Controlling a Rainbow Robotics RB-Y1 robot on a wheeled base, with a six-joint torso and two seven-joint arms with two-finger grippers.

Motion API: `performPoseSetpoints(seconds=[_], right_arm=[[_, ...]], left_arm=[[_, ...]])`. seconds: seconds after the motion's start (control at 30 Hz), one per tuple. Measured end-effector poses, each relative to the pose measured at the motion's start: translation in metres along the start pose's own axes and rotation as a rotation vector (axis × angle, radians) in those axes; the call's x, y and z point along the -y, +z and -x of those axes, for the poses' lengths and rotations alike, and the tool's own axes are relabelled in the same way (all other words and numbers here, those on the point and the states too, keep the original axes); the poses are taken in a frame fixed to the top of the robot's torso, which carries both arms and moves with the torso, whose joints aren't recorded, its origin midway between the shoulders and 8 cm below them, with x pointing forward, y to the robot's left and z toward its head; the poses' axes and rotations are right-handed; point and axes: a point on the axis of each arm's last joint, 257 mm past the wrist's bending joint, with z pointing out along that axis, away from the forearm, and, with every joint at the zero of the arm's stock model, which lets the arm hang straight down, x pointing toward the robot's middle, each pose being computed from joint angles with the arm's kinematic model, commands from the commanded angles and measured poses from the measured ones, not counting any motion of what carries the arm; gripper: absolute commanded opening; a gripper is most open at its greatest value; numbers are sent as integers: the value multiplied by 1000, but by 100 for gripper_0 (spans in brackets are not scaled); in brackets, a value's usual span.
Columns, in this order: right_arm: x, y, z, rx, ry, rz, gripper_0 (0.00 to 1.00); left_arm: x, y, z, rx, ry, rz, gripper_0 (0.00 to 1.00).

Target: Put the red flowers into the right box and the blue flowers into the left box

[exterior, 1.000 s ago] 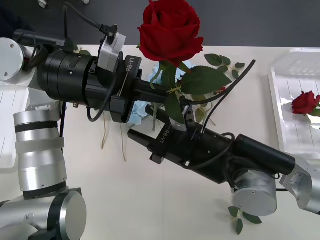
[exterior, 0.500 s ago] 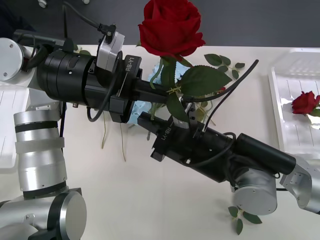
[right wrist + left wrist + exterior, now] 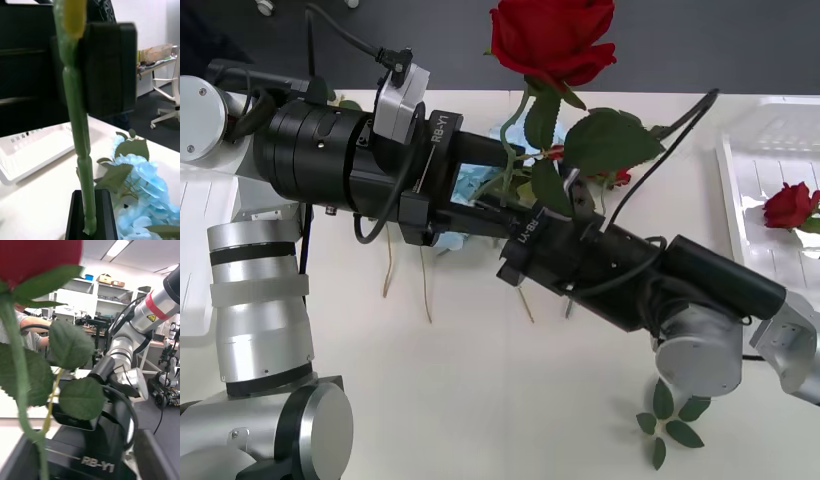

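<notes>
Red rose (image 3: 552,38) is up in the air above the middle of the surface (image 3: 480,400), bloom high, stem running down between the two arms. Right gripper (image 3: 520,222) has it: in the right wrist view the black fingers (image 3: 90,210) are closed on the stem's bottom end (image 3: 80,150). Left gripper (image 3: 498,160) sits right against the stem higher up, beside the leaves; it is not clamped but opening. Pale blue flowers (image 3: 470,185) lie on the surface beneath both grippers. Another red rose (image 3: 790,206) rests in the right box (image 3: 745,150).
</notes>
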Motion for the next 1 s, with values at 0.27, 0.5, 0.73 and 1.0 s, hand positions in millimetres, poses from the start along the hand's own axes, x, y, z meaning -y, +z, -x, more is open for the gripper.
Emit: performPoseSetpoints(seconds=[0.27, 0.5, 0.73, 1.0], right_arm=[[42, -25, -5, -165, -18, -58, 0], [72, -87, 27, -231, 92, -138, 0], [73, -130, 46, -261, 174, -160, 0], [88, -220, 44, -498, 187, -210, 0]], left_arm=[[0, 0, 0, 0, 0, 0, 100], [0, 0, 0, -1, 0, 0, 100], [2, -2, -5, 10, -20, 3, 100], [-5, -29, -23, -45, -50, 73, 100]])
